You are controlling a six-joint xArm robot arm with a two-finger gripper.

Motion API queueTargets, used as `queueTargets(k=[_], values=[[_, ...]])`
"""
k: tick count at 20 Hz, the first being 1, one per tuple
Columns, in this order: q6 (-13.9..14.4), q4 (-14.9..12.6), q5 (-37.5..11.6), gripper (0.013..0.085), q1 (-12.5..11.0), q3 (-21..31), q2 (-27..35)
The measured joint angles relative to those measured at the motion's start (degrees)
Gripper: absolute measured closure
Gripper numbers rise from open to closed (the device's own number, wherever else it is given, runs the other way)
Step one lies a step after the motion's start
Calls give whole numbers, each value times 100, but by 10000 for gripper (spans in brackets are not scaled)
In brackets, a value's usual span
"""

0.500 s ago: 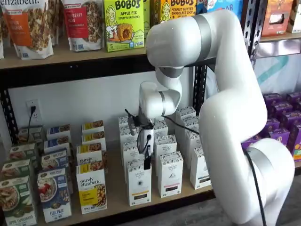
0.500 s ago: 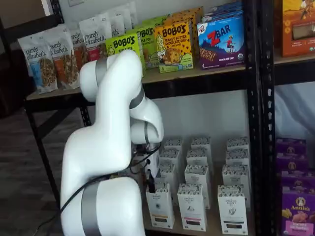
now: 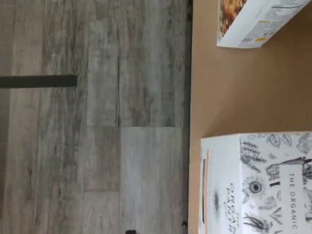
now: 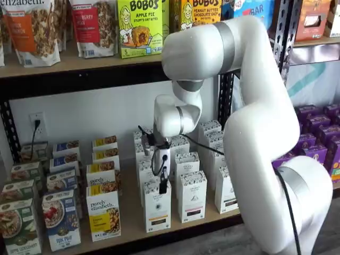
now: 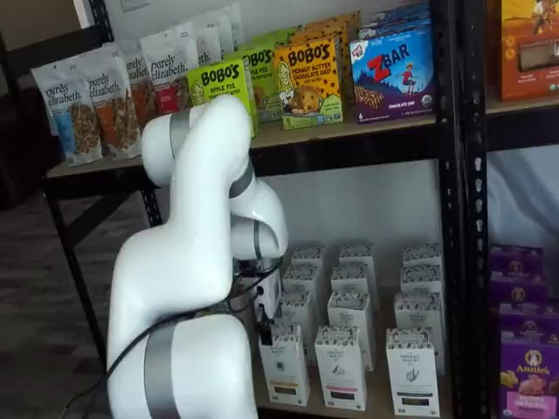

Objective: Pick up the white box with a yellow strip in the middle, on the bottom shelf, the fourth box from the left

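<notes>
The white box (image 4: 157,208) stands at the front of the leftmost white column on the bottom shelf (image 4: 133,226), with a speckled top band and a yellowish strip low on its face. It also shows in a shelf view (image 5: 284,367) and in the wrist view (image 3: 258,185), where its patterned top and an orange-yellow edge line show. My gripper (image 4: 163,183) hangs in front of the box, out past the shelf edge, and its black fingers (image 5: 265,332) reach the top band. The fingers show side-on, so no gap can be made out.
Like white cartons (image 4: 192,196) stand just right of and behind it. "Purely elizabeth" boxes (image 4: 103,215) stand to its left, one corner in the wrist view (image 3: 258,22). Tan shelf board (image 3: 229,87) lies between them. Purple boxes (image 4: 319,143) stand far right. The grey floor (image 3: 97,117) lies below the shelf edge.
The arm has shifted slightly to the left and the gripper has come a little lower in front of the white box. The boxes have not moved.
</notes>
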Motion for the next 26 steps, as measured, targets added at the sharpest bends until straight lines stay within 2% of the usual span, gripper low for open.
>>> queueTargets(k=[8, 14, 21, 26], values=[[-42, -28, -141, 130, -64, -316, 328], [-74, -62, -31, 130, -131, -650, 591], [-265, 61, -34, 130, -219, -966, 879], [-175, -62, 63, 130, -240, -1267, 1111]])
